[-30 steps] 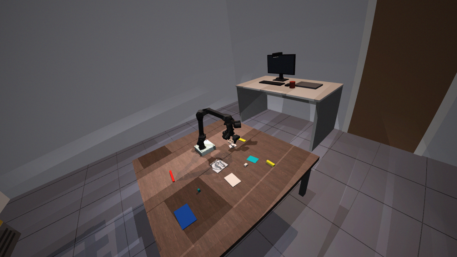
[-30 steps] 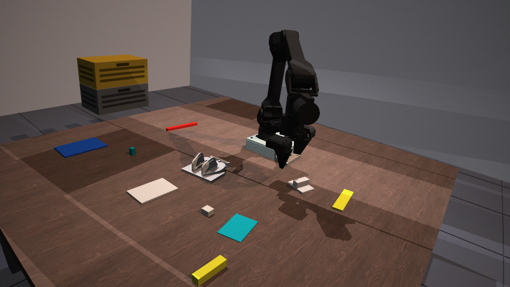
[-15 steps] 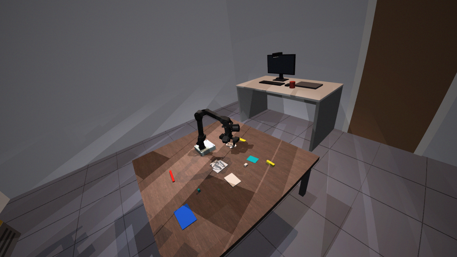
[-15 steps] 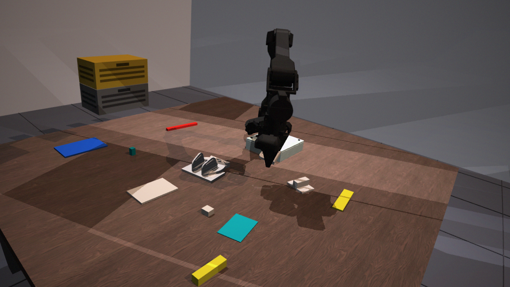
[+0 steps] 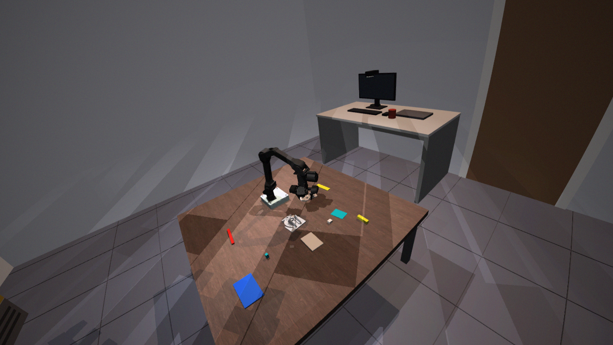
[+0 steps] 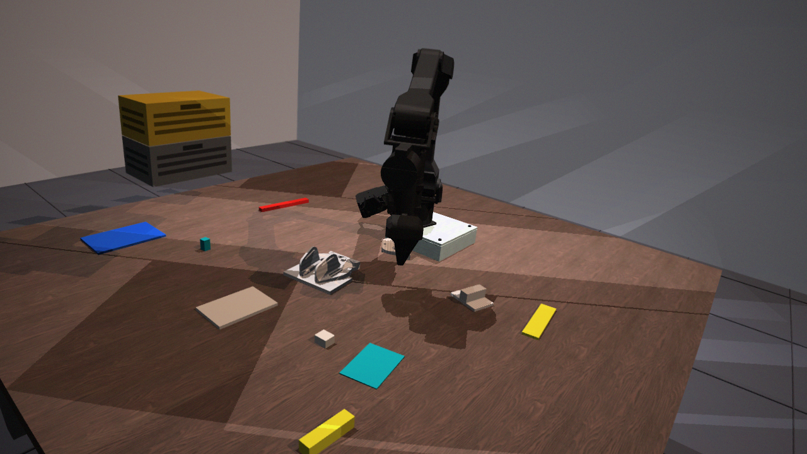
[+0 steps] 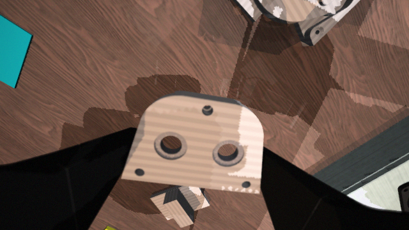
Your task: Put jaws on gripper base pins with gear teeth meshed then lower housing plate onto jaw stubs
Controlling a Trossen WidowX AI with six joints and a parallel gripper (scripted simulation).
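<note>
Wrist view, end effector (image 5: 306, 198) (image 6: 398, 256) (image 7: 197, 143) wide, gripping housing plate (image 6: 387, 245) (image 7: 199, 128)

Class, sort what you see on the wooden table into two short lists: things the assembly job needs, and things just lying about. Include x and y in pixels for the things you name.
Job:
- pale housing plate with two round holes (image 6: 388, 246) (image 7: 198, 128), in the gripper (image 7: 197, 143)
- grey-white base assembly with jaws (image 5: 293, 222) (image 6: 323, 270)

Lying about:
- red bar (image 5: 230, 236) (image 6: 284, 205)
- blue slab (image 5: 248, 290) (image 6: 123, 237)
- teal square sheet (image 5: 338, 213) (image 6: 372, 365) (image 7: 13, 52)

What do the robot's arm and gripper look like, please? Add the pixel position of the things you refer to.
The arm is matte black, with chunky, angular links and rounded joint housings. Its gripper (image 5: 306, 198) (image 7: 197, 143) is black too, with two smooth fingers tapering to narrow tips. I can make out no cables or markings on either.
</note>
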